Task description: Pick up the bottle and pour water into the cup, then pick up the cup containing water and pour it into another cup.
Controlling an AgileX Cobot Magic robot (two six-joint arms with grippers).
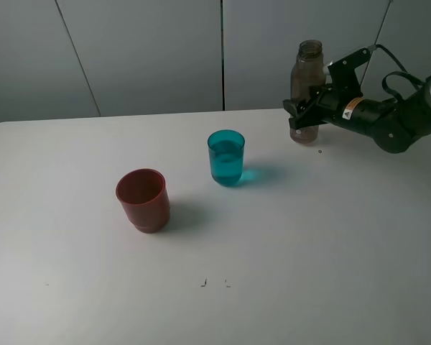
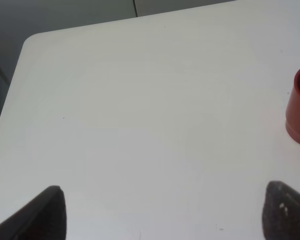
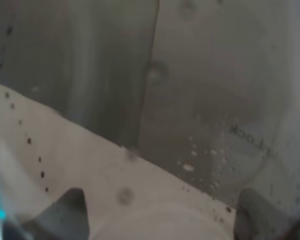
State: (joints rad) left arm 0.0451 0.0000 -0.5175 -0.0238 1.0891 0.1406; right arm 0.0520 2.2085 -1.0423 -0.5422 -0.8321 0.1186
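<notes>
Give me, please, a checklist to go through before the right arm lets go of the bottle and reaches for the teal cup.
1. Right gripper shut on the bottle: ok.
2. Bottle upright: ok.
3. Bottle base fully resting on the table: cannot tell from this angle.
4. Teal cup upright, with water inside: ok.
5. Red cup upright and apart from the teal cup: ok.
6. Left gripper open and holding nothing: ok.
</notes>
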